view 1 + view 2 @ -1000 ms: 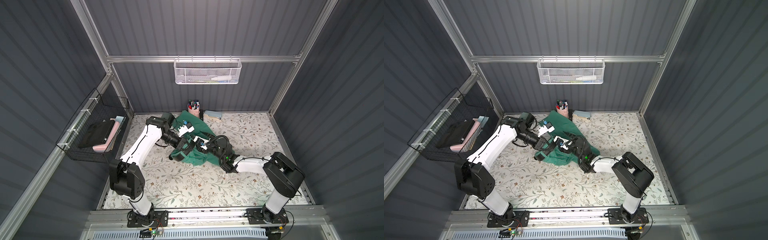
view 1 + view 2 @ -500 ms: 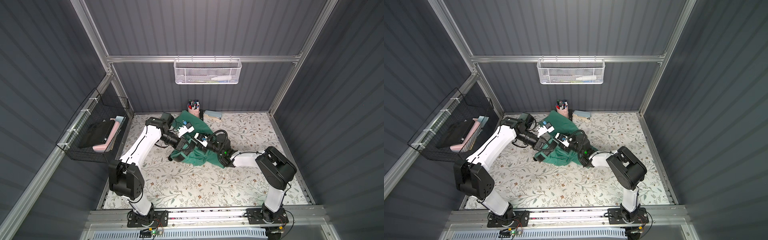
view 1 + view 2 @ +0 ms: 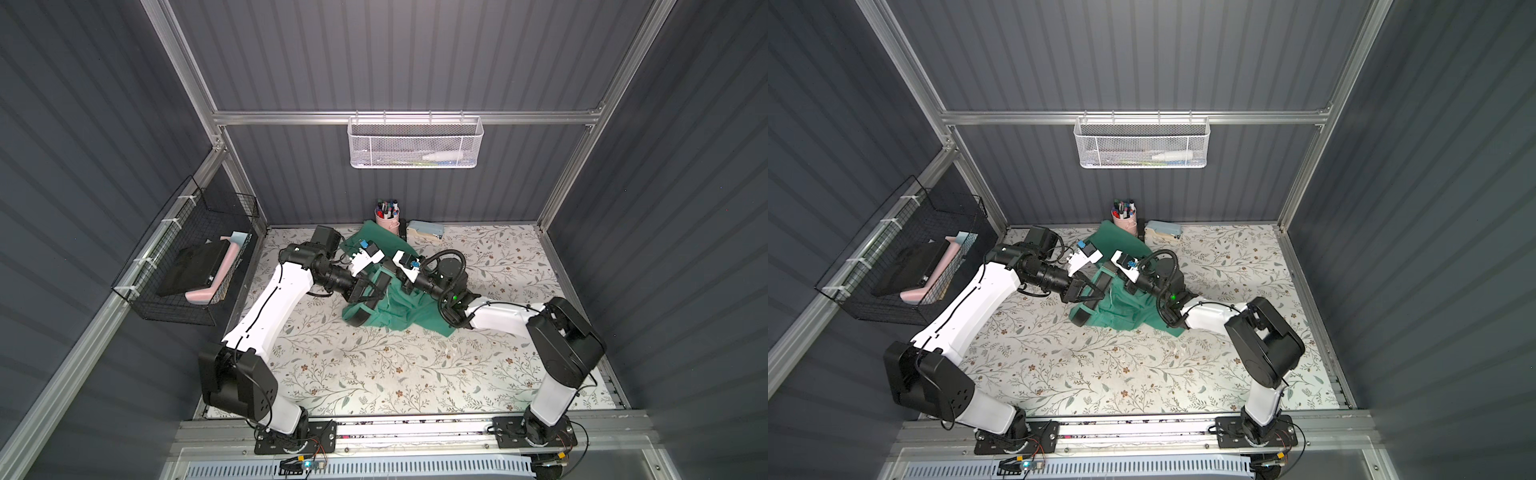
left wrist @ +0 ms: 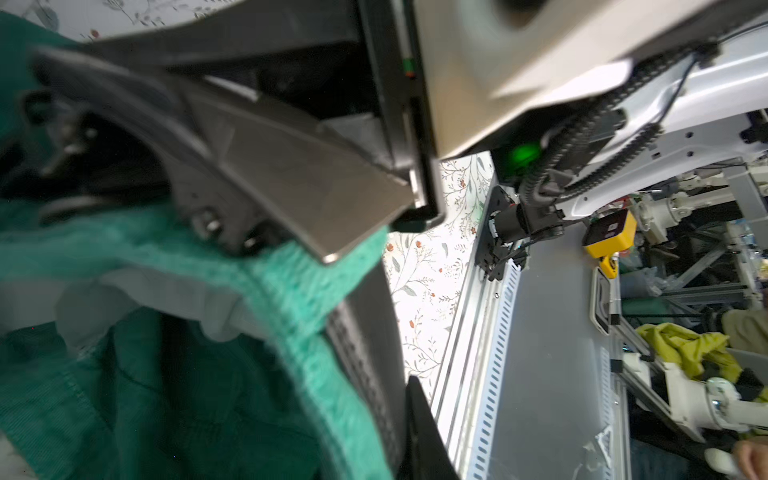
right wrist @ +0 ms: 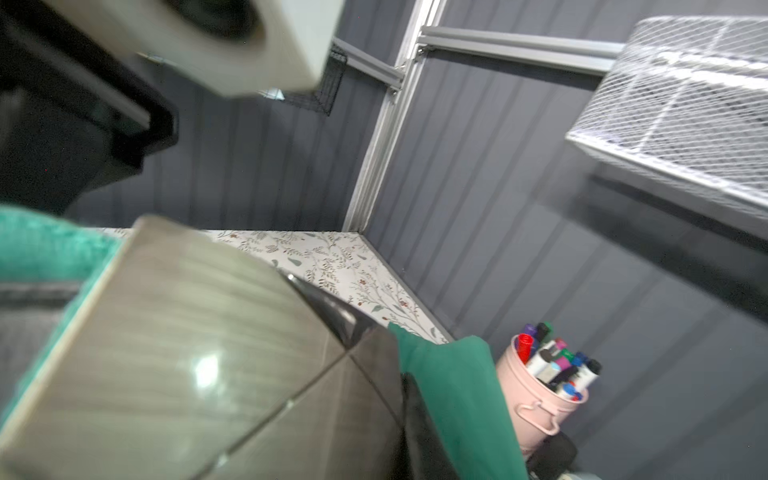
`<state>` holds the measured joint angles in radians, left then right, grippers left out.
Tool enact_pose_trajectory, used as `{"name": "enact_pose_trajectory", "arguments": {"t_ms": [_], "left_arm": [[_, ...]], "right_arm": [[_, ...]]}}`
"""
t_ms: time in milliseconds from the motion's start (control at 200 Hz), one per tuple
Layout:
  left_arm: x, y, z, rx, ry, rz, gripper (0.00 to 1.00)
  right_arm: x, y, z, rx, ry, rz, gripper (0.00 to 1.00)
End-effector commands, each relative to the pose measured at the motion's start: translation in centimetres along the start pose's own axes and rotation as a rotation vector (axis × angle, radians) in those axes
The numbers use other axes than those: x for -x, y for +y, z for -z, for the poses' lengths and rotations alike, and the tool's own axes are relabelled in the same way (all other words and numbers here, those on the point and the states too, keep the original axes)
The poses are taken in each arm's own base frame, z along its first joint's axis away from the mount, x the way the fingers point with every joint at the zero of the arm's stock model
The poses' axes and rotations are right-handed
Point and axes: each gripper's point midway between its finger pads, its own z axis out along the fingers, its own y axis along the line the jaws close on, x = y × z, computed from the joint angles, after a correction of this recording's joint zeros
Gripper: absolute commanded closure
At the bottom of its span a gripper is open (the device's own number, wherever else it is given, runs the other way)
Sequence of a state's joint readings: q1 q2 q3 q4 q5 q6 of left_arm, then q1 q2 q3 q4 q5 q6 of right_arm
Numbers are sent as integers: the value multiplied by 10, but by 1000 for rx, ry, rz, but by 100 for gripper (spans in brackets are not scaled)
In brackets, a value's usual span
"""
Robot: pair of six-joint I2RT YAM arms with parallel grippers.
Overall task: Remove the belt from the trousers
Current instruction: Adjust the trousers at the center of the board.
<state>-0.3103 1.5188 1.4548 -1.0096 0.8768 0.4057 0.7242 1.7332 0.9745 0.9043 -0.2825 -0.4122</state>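
Your right wrist is sitting higher in the frame than a second ago, slightly farther from the left one. The left arm and the cloth heap are lying much as they were.

You are working both arms over the crumpled plain green cloth trousers point(image 3: 399, 309) point(image 3: 1125, 311). They are lying on the floral-printed tabletop point(image 3: 374, 374) just below the middle of both top views. One leg is reaching up the frame toward the pink cup of marker pens point(image 3: 387, 218) at the back wall.

The long, narrow black leather-like belt point(image 3: 357, 316) is lying along the waistband. A curved stretch of it is bulging out at the lower left edge of the heap point(image 3: 1081, 316).

The left gripper point(image 3: 368, 293) is coming in from the left of the frame. The right gripper point(image 3: 386, 282) is coming in from the right, and their tips are nearly meeting over the waistband.

In the left wrist view the belt point(image 4: 365, 332) is running along the brighter green waistband edge in the lower middle of the frame. It is passing just beside a dark finger point(image 4: 419, 428), while a grey wedge-shaped finger point(image 4: 291, 195) is pressing on the waistband higher up.

In the right wrist view a trouser leg point(image 5: 457, 395) is showing at lower right, beside the cup point(image 5: 536, 399).

You cannot tell from any view how far apart either gripper's fingers are standing. Nor can you tell whether either one is actually holding belt or cloth.
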Motion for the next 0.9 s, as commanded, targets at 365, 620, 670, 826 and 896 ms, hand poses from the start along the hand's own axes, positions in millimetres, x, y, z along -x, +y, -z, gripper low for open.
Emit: {"name": "enact_pose_trajectory", "arguments": {"t_ms": [365,620,670,826,896], "left_arm": [[30,57,34,481,-264,-2,23],[45,37,35,801,-375,-149,28],[50,27,28,833,-387,-188,28],[68,-2,-3,864,-420,-325,29],[77,-12,-25,801,-451,-331,29]], "right_arm": [[41,-117,59,-546,159,-169,100],[28,-140,85,-711,349,-194,100],[27,-143,88,-732,368,-208,100],[32,-150,97,-784,392,-252,100],[36,-154,99,-801,403,-271,100]]}}
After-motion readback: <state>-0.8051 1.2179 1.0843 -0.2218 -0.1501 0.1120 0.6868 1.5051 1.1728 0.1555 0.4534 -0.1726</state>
